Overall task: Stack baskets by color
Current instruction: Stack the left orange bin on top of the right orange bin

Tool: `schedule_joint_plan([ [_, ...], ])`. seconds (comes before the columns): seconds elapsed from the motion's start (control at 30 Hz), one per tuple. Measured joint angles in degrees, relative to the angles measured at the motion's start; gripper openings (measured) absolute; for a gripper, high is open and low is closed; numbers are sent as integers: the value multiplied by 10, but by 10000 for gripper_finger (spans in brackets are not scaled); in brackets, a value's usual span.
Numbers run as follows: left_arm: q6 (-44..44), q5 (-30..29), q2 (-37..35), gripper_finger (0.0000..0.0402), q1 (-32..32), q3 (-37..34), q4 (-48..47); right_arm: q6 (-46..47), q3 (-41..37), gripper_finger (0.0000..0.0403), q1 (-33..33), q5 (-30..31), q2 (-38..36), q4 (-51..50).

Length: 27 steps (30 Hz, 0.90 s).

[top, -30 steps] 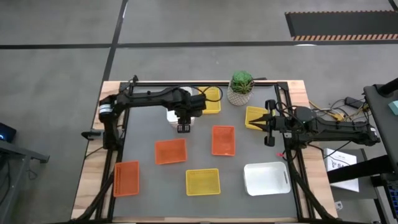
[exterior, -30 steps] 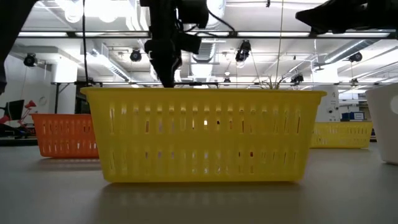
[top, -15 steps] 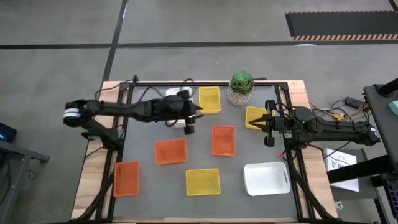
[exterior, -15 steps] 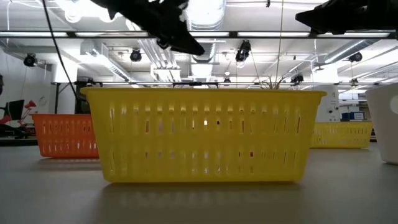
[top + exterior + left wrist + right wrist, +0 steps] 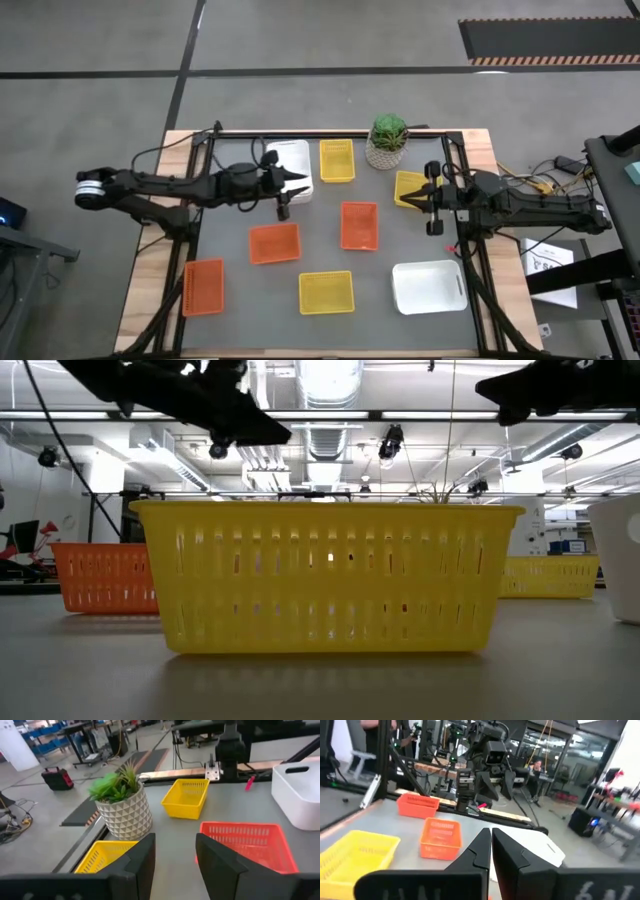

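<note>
My left gripper point(image 5: 295, 185) hovers open and empty at the near edge of a white basket point(image 5: 291, 165) at the back of the table. The left wrist view shows its fingers point(image 5: 142, 860) apart with nothing between them. My right gripper point(image 5: 422, 198) is shut and holds nothing, over the near edge of a yellow basket point(image 5: 409, 185) at the right. Another yellow basket point(image 5: 337, 160) sits at the back, a third point(image 5: 326, 292) at the front. Orange baskets lie at the middle point(image 5: 274, 242), middle right point(image 5: 359, 225) and front left point(image 5: 203, 287). A second white basket point(image 5: 428, 287) stands front right.
A green plant in a woven white pot point(image 5: 388, 142) stands at the back right, between the two rear yellow baskets. The arms' frame rails point(image 5: 200, 230) run along both sides of the grey mat. Wooden table edges point(image 5: 150, 300) border it.
The left arm has raised its gripper and tilted it up, leaving the white basket uncovered. The right arm has stayed still.
</note>
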Motion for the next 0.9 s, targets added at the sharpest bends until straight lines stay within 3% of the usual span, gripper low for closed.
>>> schedule_joint_plan([
  [0.23,3,-1,-70,125,-19,-50,0,97,-24,9,20,-111,19,21],
  [0.43,45,-2,-112,125,-22,-84,1,141,-13,9,38,-37,73,89],
  [0.67,143,-32,-148,125,-21,-91,18,137,68,9,38,-15,175,89],
  [0.9,152,-47,-172,125,-21,-94,17,128,179,9,38,33,285,-26],
])
